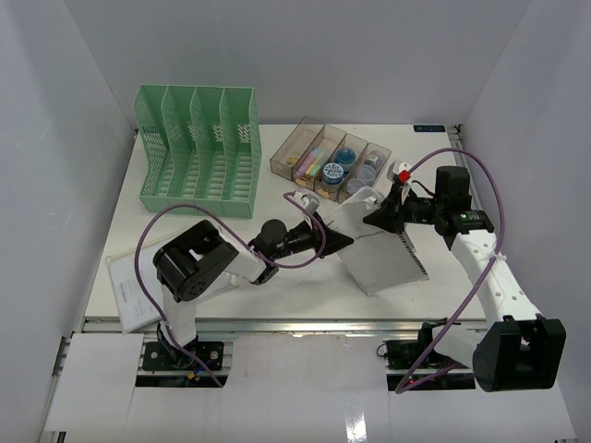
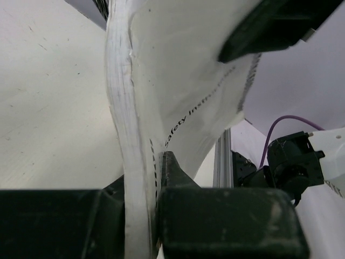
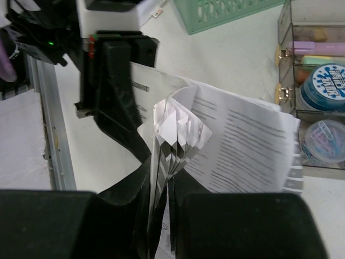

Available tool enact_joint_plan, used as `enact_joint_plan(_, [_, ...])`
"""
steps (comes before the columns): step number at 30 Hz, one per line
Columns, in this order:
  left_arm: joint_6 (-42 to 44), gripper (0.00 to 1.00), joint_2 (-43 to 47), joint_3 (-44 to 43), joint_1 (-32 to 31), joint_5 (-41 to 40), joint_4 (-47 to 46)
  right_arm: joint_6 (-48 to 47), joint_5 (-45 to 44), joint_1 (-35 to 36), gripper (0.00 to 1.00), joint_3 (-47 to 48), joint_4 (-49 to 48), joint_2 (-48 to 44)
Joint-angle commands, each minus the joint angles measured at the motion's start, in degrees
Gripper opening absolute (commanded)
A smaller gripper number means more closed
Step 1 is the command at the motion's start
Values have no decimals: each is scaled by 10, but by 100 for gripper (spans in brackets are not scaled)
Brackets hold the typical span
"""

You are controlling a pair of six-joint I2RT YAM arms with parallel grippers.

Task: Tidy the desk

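Here left pincer [image 1: 345, 242], right pincer [image 1: 371, 221] clamp booklet [image 1: 386, 260]; green rack [image 1: 199, 152], clear tray [image 1: 284, 157] behind.

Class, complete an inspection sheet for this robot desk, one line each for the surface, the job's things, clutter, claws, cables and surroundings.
Surface: white desk, aluminium rail along its front edge.
Job's things: paper booklet at mid-desk, pages bent, held from both sides.
Clutter: green file rack at far left with its slots empty; clear tray with small supplies; loose sheet at near left.
Claws: left claw and right claw are both shut on the booklet.
Cables: a purple cable loops off each arm, left and right; neither is snagged.
Surroundings: white walls on three sides.
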State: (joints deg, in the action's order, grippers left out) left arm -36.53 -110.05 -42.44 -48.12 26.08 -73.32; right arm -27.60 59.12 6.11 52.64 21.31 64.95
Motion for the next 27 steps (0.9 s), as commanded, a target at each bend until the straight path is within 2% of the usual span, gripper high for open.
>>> enact_joint_plan(1, [88, 0, 122, 23, -7, 36, -11, -10, -38, -9, 22, -3, -24, 0])
enact_joint_plan(3, [136, 0, 163, 30, -7, 33, 77, -12, -47, -13, 32, -5, -25, 4])
enact_joint_plan(7, [202, 0, 235, 36, -7, 17, 216, -10, -70, -17, 77, -13, -42, 1])
enact_joint_plan(9, [230, 0, 279, 48, -6, -3, 259, -6, -81, -18, 88, -21, -59, -9])
enact_joint_plan(14, [290, 0, 382, 50, -5, -55, 406, 29, -106, -25, 90, -42, -102, -47])
enact_joint_plan(21, [327, 0, 517, 19, 11, -192, 620, 114, -102, -83, 90, -81, -182, -101])
enact_joint_plan(25, [332, 0, 550, -25, 46, -247, 702, 169, -148, -116, 90, -94, -183, -121])
enact_joint_plan(27, [332, 0, 556, -45, 69, -252, 738, 169, -133, -122, 90, -103, -182, -132])
